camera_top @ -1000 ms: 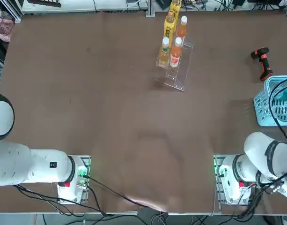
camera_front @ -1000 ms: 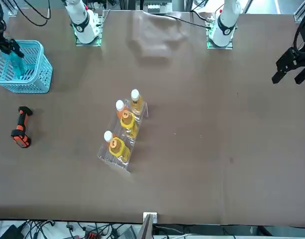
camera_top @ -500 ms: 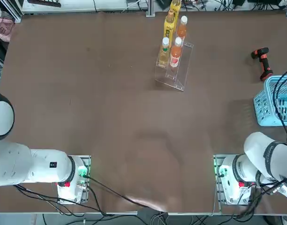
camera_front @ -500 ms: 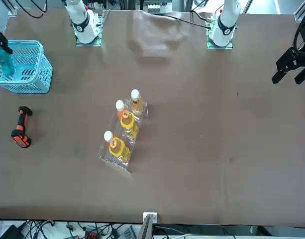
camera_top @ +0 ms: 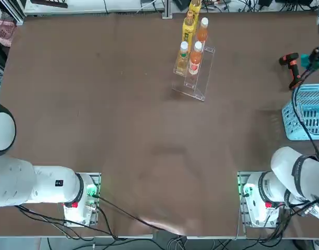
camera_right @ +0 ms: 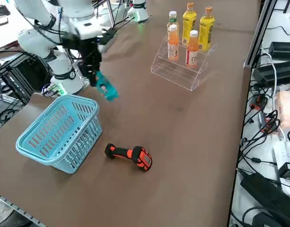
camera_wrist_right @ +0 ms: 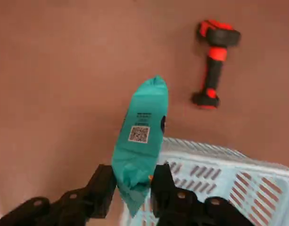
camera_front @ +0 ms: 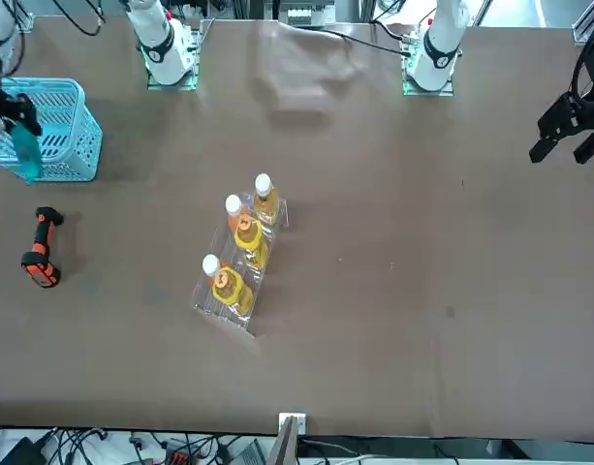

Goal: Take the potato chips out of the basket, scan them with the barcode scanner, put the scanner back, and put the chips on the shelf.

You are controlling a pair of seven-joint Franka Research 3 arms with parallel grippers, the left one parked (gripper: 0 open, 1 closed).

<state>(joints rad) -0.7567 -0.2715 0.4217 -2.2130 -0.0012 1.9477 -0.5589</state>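
My right gripper (camera_right: 94, 77) is shut on the upper end of the teal potato chips packet (camera_right: 106, 88), which hangs tilted in the air just beyond the far rim of the light blue basket (camera_right: 57, 130). In the wrist view the packet (camera_wrist_right: 142, 132) shows a printed code and sits between my two fingers (camera_wrist_right: 104, 186). The barcode scanner (camera_right: 129, 156), black with an orange handle, lies on the table close to the basket. From above, the chips (camera_top: 305, 60) appear beside the scanner (camera_top: 292, 69). The clear shelf (camera_right: 180, 66) stands farther off, toward the table's middle.
Several orange and yellow drink bottles (camera_top: 190, 54) stand on the clear shelf (camera_top: 194, 83). The basket (camera_top: 307, 112) sits at the table's right edge. Cables and equipment (camera_right: 272, 142) lie beyond the table's far side. Bare brown tabletop (camera_top: 123, 114) stretches across the middle and left.
My right gripper has carried the chips up out of the basket and past its far rim, toward the scanner. The scanner, basket and shelf have not moved.
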